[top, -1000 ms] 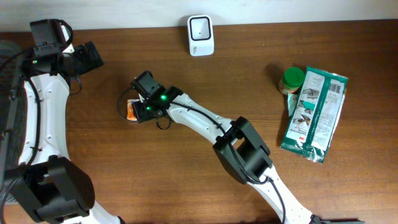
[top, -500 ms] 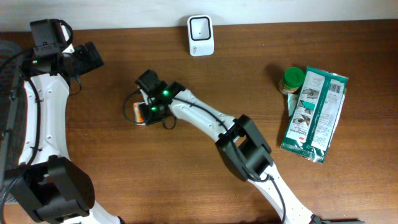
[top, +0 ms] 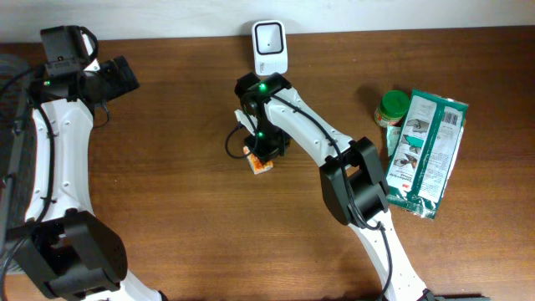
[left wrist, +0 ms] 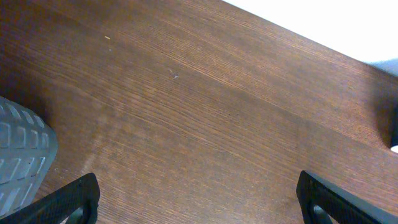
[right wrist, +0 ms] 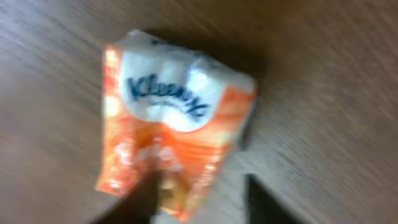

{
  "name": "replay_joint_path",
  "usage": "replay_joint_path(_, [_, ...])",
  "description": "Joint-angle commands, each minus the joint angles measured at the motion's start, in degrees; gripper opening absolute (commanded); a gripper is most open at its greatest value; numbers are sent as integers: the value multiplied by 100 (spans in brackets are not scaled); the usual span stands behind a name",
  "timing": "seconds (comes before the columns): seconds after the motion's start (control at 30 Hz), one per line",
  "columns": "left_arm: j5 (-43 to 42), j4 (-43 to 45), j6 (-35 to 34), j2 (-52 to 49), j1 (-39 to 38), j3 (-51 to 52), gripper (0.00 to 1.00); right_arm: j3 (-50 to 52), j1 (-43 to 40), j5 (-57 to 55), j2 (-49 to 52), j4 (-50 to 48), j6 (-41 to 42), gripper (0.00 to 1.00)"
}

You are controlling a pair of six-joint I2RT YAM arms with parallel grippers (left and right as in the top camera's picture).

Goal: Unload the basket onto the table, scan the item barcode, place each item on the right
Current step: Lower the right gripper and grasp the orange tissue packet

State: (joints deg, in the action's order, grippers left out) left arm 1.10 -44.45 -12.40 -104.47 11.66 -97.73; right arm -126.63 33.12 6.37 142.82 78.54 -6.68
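The item is an orange-and-white Kleenex tissue pack (top: 261, 164) (right wrist: 177, 118), lying on the table's middle. My right gripper (top: 262, 149) (right wrist: 202, 200) is partly open at its lower end. The view is blurred and I see no barcode on the visible face. The white scanner (top: 269, 47) stands at the table's back edge, a short way beyond the pack. My left gripper (top: 114, 78) (left wrist: 199, 202) hangs open over bare wood at the far left, with nothing between its fingers.
A green-lidded jar (top: 392, 108) and a green-and-white bag (top: 423, 152) lie at the right. A grey ribbed container (left wrist: 18, 155) sits at the left edge beside the left gripper.
The right gripper has carried the tissue pack from the left-centre of the table rightward to a spot in front of the scanner. The left arm has not moved.
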Motion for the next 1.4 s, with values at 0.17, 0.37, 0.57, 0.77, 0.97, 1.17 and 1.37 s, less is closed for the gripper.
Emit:
replay_joint_path(0.17, [22,-7,50,37,2,-87,99,-1207,26,859,-271,815,-186,54])
replay_joint_path(0.37, [22,-7,50,37,2,-87,99,-949,389,1298,-254,586,584,43])
replay_joint_path(0.57, [22,-7,50,37,2,-87,99,24,704,1108,-254,-293,1209,39])
replay_joint_path(0.77, [22,-7,50,37,2,-87,99,577,461,245,-254,-382,1606,39])
replay_joint_path(0.97, [22,-7,50,37,2,-87,99,603,-66,-186,-254,-24,1602,39])
replay_joint_path(1.17, [22,-7,52,37,2,-87,99,603,-640,-258,-254,-251,1598,39])
replay_joint_path(1.37, [22,-7,50,37,2,-87,99,603,-809,-229,-254,-1102,994,39])
